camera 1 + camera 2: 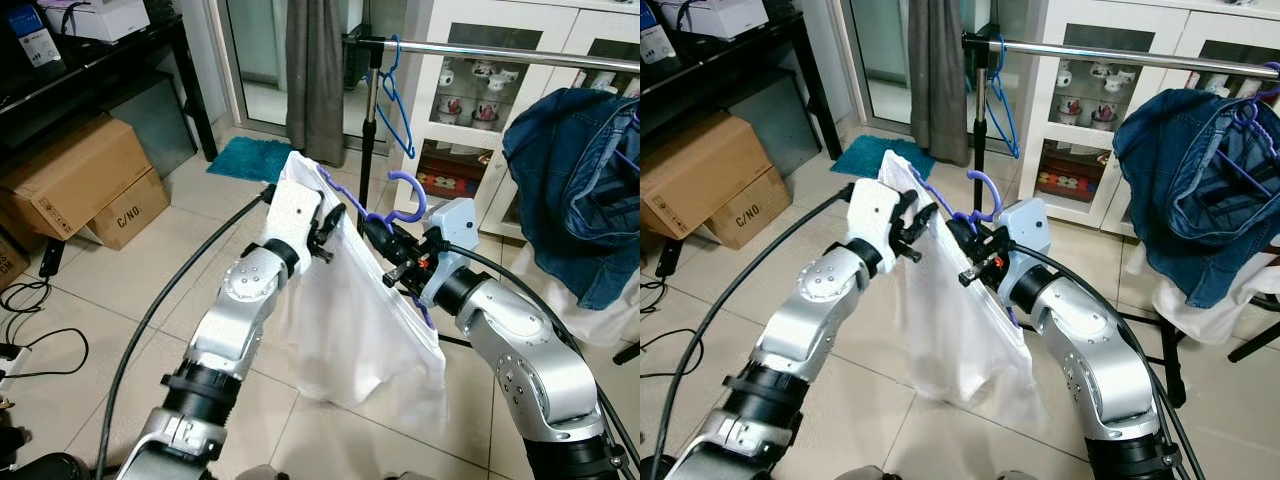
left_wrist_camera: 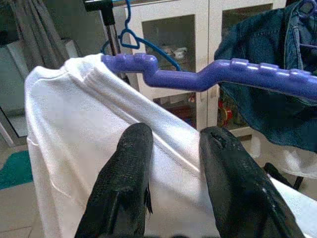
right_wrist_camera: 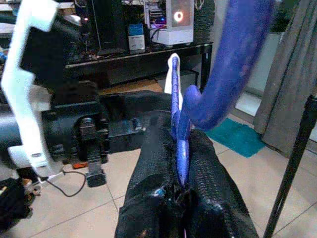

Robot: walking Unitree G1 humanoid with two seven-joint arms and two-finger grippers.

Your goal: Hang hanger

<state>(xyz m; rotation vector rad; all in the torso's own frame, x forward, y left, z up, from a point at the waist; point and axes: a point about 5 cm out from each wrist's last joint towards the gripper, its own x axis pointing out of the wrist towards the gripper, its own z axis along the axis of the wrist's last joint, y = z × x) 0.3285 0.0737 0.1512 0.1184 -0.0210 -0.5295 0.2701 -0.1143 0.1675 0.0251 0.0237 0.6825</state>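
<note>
A purple hanger (image 1: pixel 408 188) carries a white garment (image 1: pixel 350 320) draped over both its arms. My right gripper (image 1: pixel 388 242) is shut on the hanger just below the hook, and the purple stem sits pinched between its fingers (image 3: pixel 179 144). My left gripper (image 1: pixel 330 225) is at the garment's upper left shoulder, its fingers (image 2: pixel 129 163) apart with white fabric in the gap. The clothes rail (image 1: pixel 500 52) runs above and behind, beyond the hanger's hook.
A blue hanger (image 1: pixel 395 100) hangs at the rail's left end by the black upright pole (image 1: pixel 368 150). A denim jacket (image 1: pixel 580 180) hangs at the right. A white glass cabinet (image 1: pixel 470 90) stands behind the rail. Cardboard boxes (image 1: pixel 70 180) and cables lie on the left floor.
</note>
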